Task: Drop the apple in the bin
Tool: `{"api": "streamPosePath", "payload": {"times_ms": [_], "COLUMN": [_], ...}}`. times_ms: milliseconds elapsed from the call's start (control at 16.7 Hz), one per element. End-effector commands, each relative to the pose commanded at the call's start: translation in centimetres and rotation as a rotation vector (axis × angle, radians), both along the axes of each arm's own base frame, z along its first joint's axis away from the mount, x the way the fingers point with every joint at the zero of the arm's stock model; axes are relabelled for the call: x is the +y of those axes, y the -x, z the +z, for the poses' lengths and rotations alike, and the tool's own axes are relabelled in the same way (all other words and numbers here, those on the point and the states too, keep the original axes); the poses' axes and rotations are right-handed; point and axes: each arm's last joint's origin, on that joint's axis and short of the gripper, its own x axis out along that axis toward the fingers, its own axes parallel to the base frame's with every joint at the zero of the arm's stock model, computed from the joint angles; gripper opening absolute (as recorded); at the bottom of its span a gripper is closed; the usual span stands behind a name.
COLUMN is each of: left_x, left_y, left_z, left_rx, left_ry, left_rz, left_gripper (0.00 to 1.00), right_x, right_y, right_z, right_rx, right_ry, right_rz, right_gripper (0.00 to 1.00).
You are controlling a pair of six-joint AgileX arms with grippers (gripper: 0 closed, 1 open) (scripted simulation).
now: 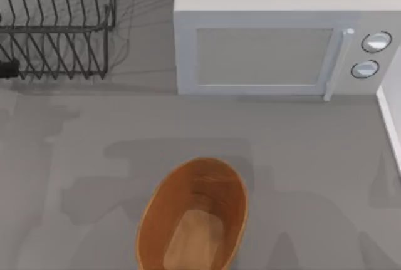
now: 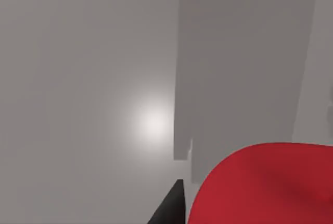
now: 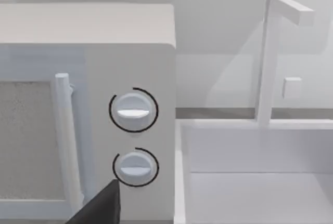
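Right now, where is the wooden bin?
In the top view, the bin sits on the table at the picture's bottom edge, slightly left of centre, in front of the microwave.

The bin (image 1: 193, 220) is cut off by the bottom edge of the top view, so its near end cannot be seen. The rack (image 1: 56, 22) runs past the far left corner. In the left wrist view the apple (image 2: 265, 187) is cropped, and one dark finger (image 2: 170, 208) pokes in beside it; whether they touch cannot be told. In the right wrist view the microwave (image 3: 88, 115) is cropped.
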Motion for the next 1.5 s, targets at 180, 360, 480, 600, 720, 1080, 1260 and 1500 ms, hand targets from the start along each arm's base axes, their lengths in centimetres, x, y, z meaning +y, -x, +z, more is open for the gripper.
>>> {"api": "streamPosePath", "payload": {"times_ms": [180,360,480,600,720,1080,1260,1500], "left_x": [-6.7,-15.1,-20.3,-24.5,-27.2,-29.3,-29.2,-29.2], "left_y": [-0.5,1.2,3.7,6.6,9.2,11.8,11.7,11.5], "left_z": [0.0,-0.1,-0.1,0.1,0.4,0.9,0.7,-2.0], "left_rx": [0.021,0.041,0.038,0.024,0.002,-0.029,-0.026,-0.027], "left_ry": [-0.014,-0.039,-0.055,-0.065,-0.066,-0.056,-0.057,-0.055], "left_rz": [-0.018,-0.05,-0.071,-0.084,-0.087,-0.087,-0.085,-0.083], "left_gripper": [0.0,0.0,0.0,0.0,0.0,0.0,0.0,0.0], "right_x": [0.0,0.0,0.0,0.0,0.0,0.0,0.0,0.0], "right_y": [0.0,0.0,0.0,0.0,0.0,0.0,0.0,0.0], "right_z": [0.0,0.0,0.0,0.0,0.0,0.0,0.0,0.0], "right_rx": [0.0,0.0,0.0,0.0,0.0,0.0,0.0,0.0], "right_ry": [0.0,0.0,0.0,0.0,0.0,0.0,0.0,0.0], "right_rz": [0.0,0.0,0.0,0.0,0.0,0.0,0.0,0.0], "right_gripper": [1.0,1.0,1.0,1.0,1.0,1.0,1.0,1.0]}}
